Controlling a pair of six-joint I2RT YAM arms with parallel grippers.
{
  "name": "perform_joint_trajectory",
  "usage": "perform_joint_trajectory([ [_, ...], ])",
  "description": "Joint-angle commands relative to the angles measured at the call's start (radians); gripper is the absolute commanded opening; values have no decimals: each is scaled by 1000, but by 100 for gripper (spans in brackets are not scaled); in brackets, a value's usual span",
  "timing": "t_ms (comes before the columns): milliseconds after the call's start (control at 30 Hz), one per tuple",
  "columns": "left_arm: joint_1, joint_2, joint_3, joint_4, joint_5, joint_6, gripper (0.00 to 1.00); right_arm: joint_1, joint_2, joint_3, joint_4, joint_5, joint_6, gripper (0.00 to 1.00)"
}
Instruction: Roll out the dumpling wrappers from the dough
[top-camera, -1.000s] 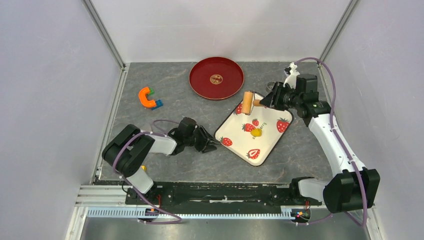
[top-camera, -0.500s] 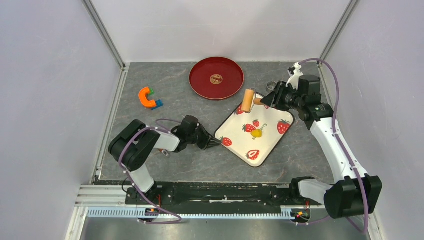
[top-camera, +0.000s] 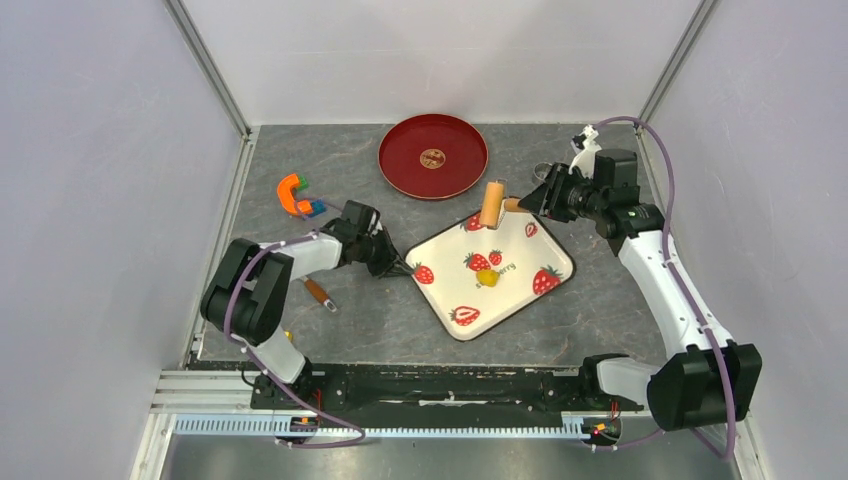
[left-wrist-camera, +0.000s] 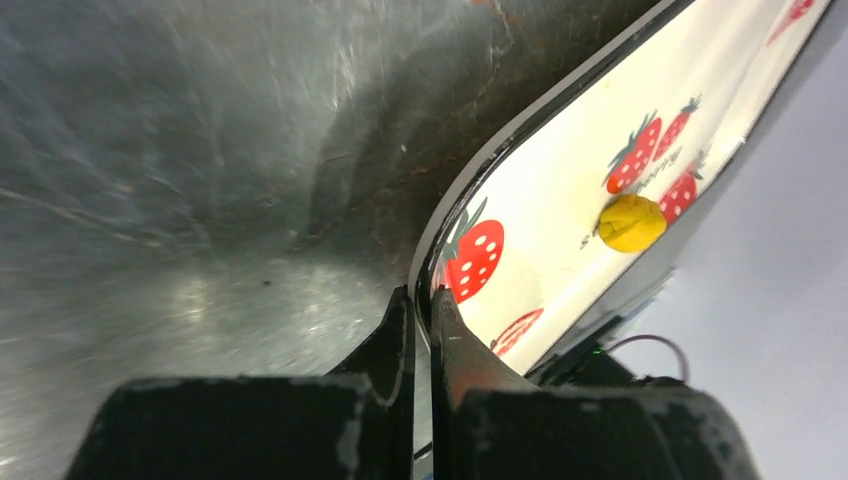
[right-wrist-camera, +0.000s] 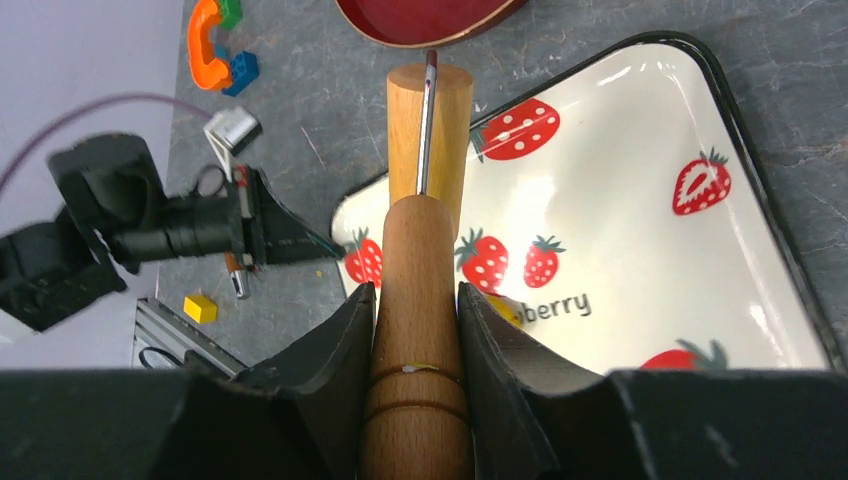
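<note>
The left gripper (left-wrist-camera: 422, 305) is pinched narrow on the corner rim of the strawberry tray (top-camera: 505, 300). A small, round, slightly lumpy piece of yellow dough (top-camera: 487, 278) lies near the tray's middle. Beyond it, the right gripper (right-wrist-camera: 415, 300) clamps a wooden rolling pin (top-camera: 492, 203) over the tray's far edge. The table (top-camera: 400, 330) is mottled grey, with pale walls (top-camera: 100, 150) around it.

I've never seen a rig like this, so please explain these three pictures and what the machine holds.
It's two robot arms bolted to a grey table. One picture looks down from above; the other two come from cameras on each wrist. The left gripper is pinched shut on the corner rim of a strawberry-patterned tray carrying a small yellow dough piece. The right gripper holds a wooden rolling pin by its handle. A red plate and an orange toy lie nearby.
</note>
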Motion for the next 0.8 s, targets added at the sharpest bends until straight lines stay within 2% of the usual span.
perform_joint_trajectory([
  [0,38,33,159,-363,-78,449,2,-2,29,87,-15,-51,-57,0],
  [167,43,103,292,-456,-146,523,3,-2,49,102,-57,-46,-96,0],
  [200,43,119,314,-466,-154,528,7,-2,54,103,-64,-46,-103,0],
  [233,42,130,330,-474,-159,529,18,-2,59,106,-72,-47,-109,0],
  [300,44,142,352,-476,-141,523,31,-2,67,112,-88,-51,-124,0],
  [400,46,118,338,-454,-90,485,42,0,78,121,-106,-54,-143,0],
  [600,47,-5,182,-360,-2,357,46,1,100,137,-145,-72,-176,0],
  [767,47,-89,-17,-194,93,203,44,9,105,114,-167,-86,-189,0],
])
